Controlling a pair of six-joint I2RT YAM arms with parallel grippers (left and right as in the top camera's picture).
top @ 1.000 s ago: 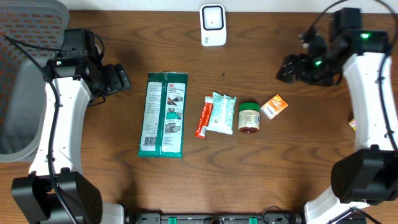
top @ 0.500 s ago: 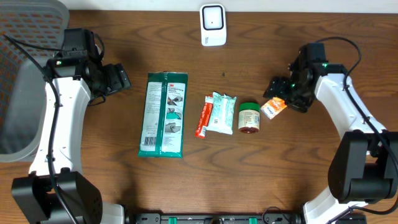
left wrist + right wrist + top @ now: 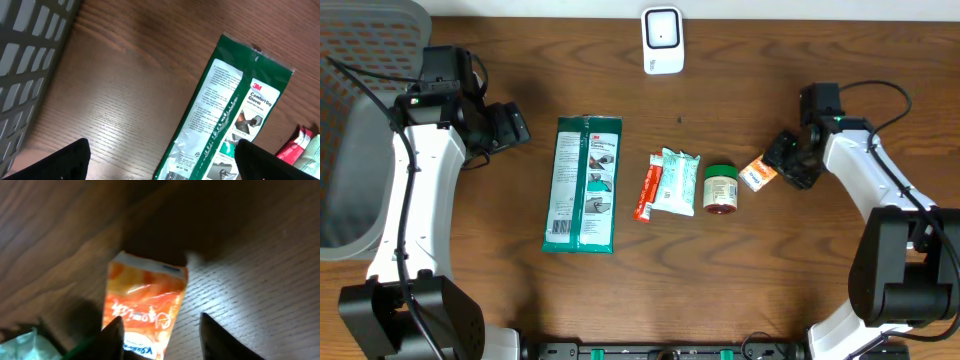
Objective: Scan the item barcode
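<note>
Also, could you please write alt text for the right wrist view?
An orange packet lies flat on the wooden table, its near end between the two dark fingers of the right gripper, which has not yet closed on it. The corner of a pale green wrapper shows at lower left.

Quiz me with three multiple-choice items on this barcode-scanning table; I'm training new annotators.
1. Where is the white scanner? A) far edge, centre B) near edge C) in the basket
2. What colour is the lid of the jar? A) red B) green C) white
3. The right claw is: A) lifting the jar B) gripping the glove pack C) straddling the orange packet
Answers: 1A, the overhead view shows it there; 2B, its top is green; 3C, the wrist view shows its fingers either side of it.
</note>
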